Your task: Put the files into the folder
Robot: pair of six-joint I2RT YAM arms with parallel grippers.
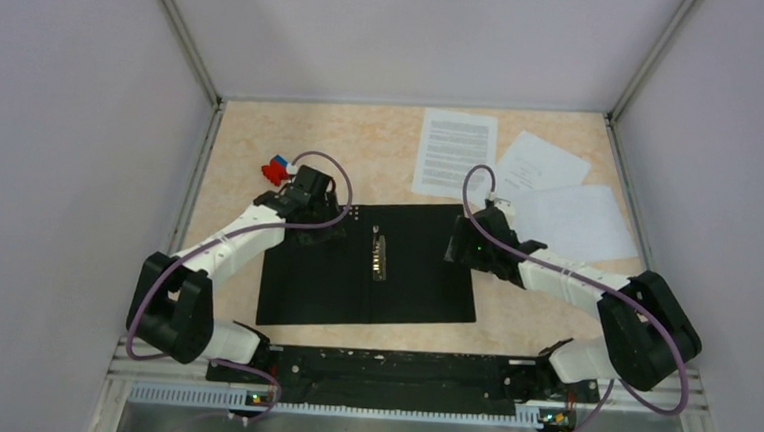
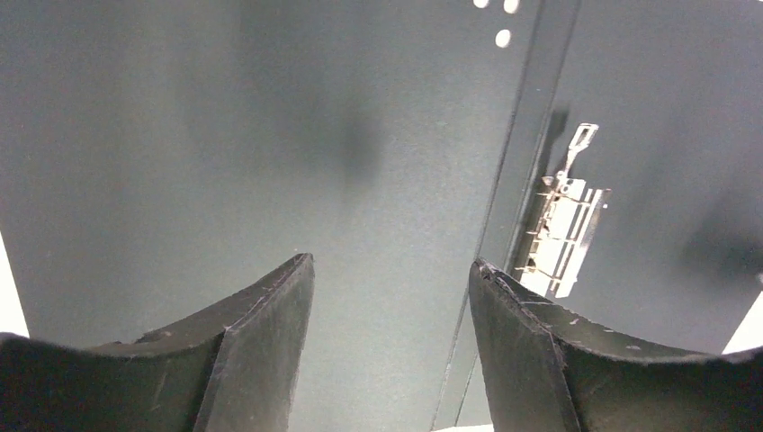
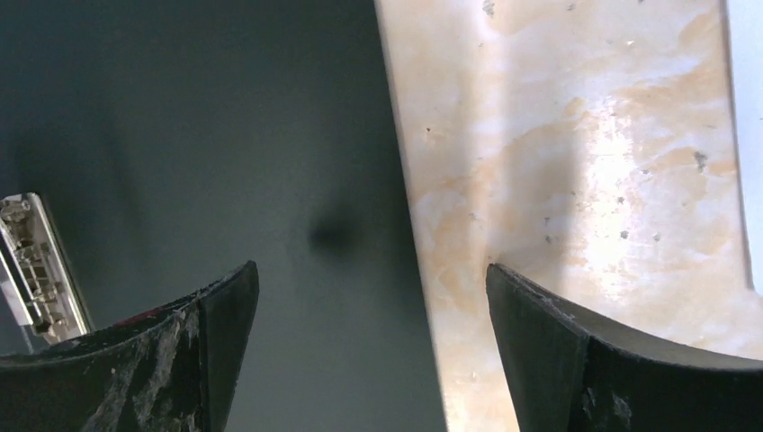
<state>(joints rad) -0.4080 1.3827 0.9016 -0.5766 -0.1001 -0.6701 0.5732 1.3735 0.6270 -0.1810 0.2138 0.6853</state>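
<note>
Noted spread and empty over flat black-lined folder [image 1: 414, 278]: left gripper [image 2: 391, 279], right gripper [image 3: 372, 279]; recommend pinching nearest thin white paper sheet [image 1: 583, 223] by its edge and sliding it low across.

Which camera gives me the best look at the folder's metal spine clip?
Left wrist: the spine clip is close, sharp and unobstructed. Top external shows it small at the middle of the open folder; right wrist catches only part of it at the picture's left edge.
</note>
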